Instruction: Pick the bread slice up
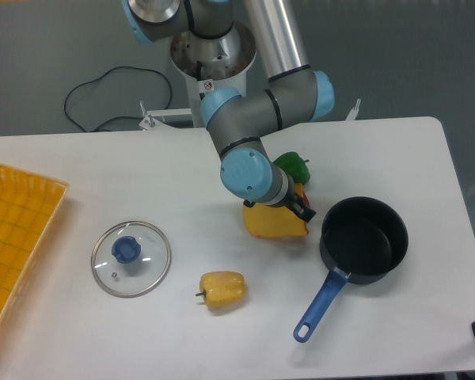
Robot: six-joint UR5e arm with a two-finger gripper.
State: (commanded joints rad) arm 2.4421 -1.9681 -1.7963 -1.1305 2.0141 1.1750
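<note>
Centrally: bread slice [274,222], flat on the table [396,150], just left of the dark pot [365,239]. Gripper [299,207] directly over its far right edge; finger state cannot be told. Green pepper [293,167] behind. Yellow pepper [222,290] nearer; glass lid [131,258] left.

The bread slice [274,222] is seen as a flat yellow-orange slab with a darker orange crust along its right edge. It is laid on the white surface [142,182], right of centre, just left of the dark pot [364,240] and in front of a green pepper [291,166]. Its upper part is covered by the arm's wrist, so the full outline cannot be made out.
</note>
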